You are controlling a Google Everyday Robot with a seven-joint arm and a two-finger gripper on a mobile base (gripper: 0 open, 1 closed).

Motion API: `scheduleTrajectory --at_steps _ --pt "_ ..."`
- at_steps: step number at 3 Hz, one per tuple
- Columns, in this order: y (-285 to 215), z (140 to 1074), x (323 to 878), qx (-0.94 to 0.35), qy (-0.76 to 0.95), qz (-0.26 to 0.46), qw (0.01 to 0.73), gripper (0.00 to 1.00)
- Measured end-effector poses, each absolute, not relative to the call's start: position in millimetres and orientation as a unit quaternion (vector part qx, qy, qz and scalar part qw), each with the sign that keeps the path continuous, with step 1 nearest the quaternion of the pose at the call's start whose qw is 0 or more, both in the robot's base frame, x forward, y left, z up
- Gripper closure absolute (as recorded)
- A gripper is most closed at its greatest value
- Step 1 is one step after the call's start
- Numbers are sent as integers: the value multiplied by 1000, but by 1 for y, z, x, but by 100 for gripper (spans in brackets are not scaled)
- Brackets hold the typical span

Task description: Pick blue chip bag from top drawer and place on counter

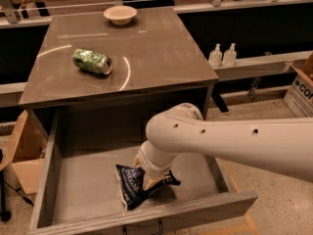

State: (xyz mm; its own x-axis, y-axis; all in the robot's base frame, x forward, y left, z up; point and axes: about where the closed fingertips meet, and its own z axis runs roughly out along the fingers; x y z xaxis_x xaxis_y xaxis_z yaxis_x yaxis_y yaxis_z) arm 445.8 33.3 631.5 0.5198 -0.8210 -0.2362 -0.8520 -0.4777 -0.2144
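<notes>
The blue chip bag (133, 186) lies crumpled on the floor of the open top drawer (83, 185), near its front wall and a little right of the middle. My gripper (150, 179) reaches down from the white arm and sits on top of the bag's right half, hiding part of it. The counter (156, 53) is the dark tabletop directly above and behind the drawer.
A dented green soda can (92, 61) lies on its side on the left of the counter. A pale bowl (120, 14) stands at its back edge. Two small bottles (222, 56) stand on a ledge to the right. Cardboard boxes sit on the floor at left (22, 151) and right (301, 89).
</notes>
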Motion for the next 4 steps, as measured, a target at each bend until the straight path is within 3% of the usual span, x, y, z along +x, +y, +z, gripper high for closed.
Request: scheduleTrajectory --at_steps 1,2,4 --pt "1 650 446 -837 511 91 171 87" --pt "-43 704 457 -792 558 114 221 100" --pt "-100 817 510 -668 641 190 327 100"
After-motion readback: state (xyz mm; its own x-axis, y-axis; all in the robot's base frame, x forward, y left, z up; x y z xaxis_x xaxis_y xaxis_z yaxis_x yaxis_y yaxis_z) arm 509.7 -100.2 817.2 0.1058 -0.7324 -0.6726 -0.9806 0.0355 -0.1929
